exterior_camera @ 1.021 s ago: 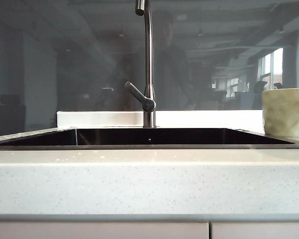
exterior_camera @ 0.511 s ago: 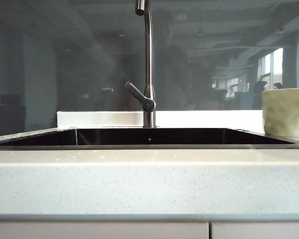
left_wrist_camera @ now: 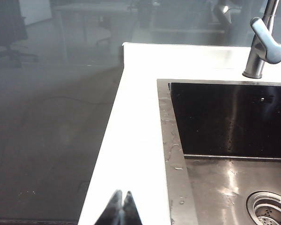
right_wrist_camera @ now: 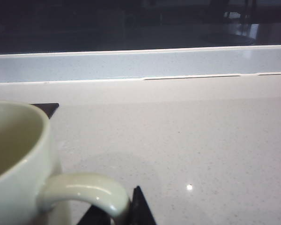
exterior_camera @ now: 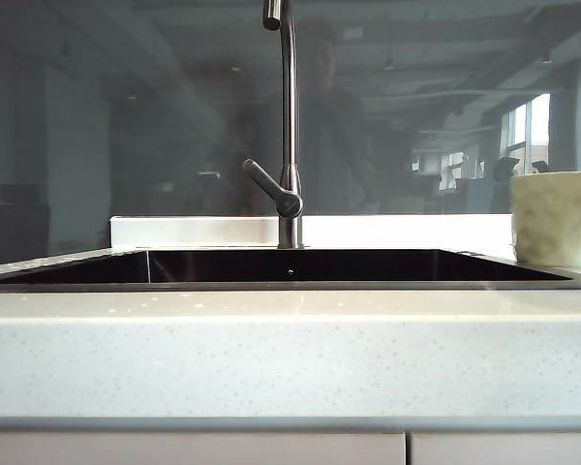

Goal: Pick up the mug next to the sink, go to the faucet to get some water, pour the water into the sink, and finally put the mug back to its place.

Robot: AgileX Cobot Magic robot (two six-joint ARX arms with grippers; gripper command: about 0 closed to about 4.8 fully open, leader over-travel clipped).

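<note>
The mug (exterior_camera: 556, 219) stands upright on the pale speckled worktop (exterior_camera: 290, 354), at the right end of the sink (exterior_camera: 290, 266), just past the basin's thin metal rim and well forward of the worktop's back edge. In the exterior view only its dimpled wall shows, cut by the frame's right side, with a dark sliver beside it that is too small to name.

Over to the right wrist view: the mug (right_wrist_camera: 23, 164) fills the near corner, its loop handle (right_wrist_camera: 89, 192) curving out toward the camera. The right gripper (right_wrist_camera: 117, 213) is right at that handle. One dark fingertip (right_wrist_camera: 141, 208) pokes up just beside the loop's outer curve, and a second dark piece shows under the loop. The tips stand narrow, either side of the handle, but whether they actually press on it cannot be told from here. The mug's base sits on the worktop, not lifted.

The left gripper (left_wrist_camera: 120, 208) hangs over the worktop's strip along the sink's left rim, well apart from the mug. Its two dark tips meet in a point, pressed together with nothing between them.

The faucet (exterior_camera: 287, 126) rises at the middle of the sink's back edge, lever slanting out to the left. Droplets glisten on the sink's left rim.
</note>
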